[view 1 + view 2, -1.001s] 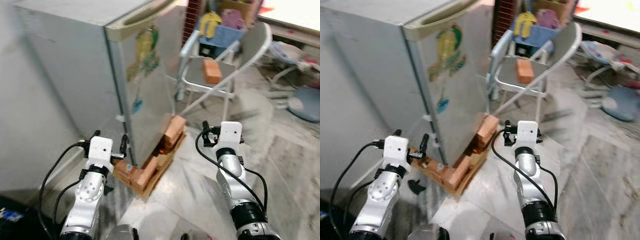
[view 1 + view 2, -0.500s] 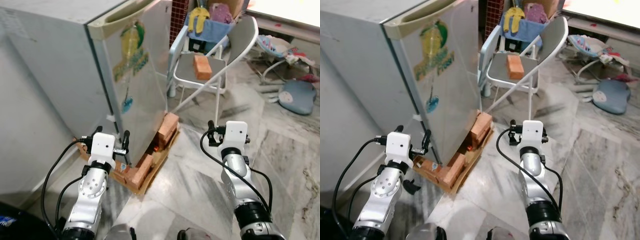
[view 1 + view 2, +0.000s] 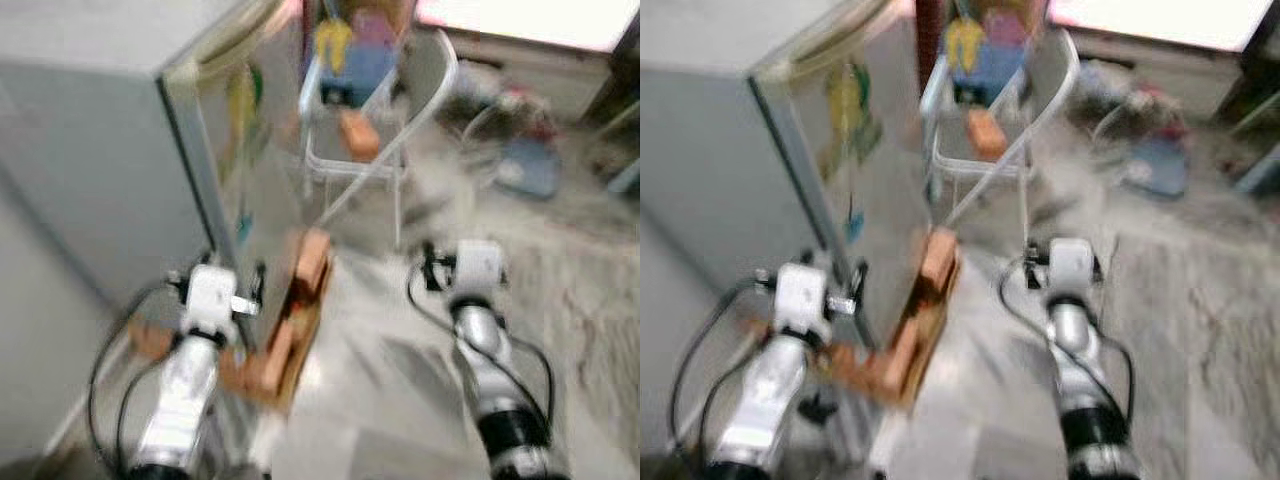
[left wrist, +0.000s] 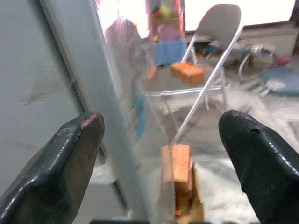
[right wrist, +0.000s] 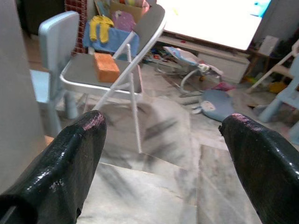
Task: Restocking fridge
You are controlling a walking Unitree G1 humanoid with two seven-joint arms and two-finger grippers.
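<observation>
A grey fridge [image 3: 110,150] stands at my left, its door [image 3: 250,160] shut and bearing a yellow-green sticker. It rests on orange bricks [image 3: 300,290] laid on a wooden pallet. My left gripper [image 4: 161,154] is open and holds nothing, raised near the door's edge. My right gripper [image 5: 163,154] is open too and holds nothing, pointing at a grey folding chair [image 5: 79,74] with one orange brick [image 5: 106,66] on its seat. The head views are blurred.
Behind the folding chair stand a pale blue child's chair [image 5: 53,32] and a blue box [image 5: 112,35] with yellow and purple toys. A baby bouncer [image 5: 187,58] and a grey-blue cushion [image 5: 217,100] lie on the marble floor at the right.
The whole picture has shifted and blurred, so the camera has moved. Both arms have moved and turned a little with open fingers.
</observation>
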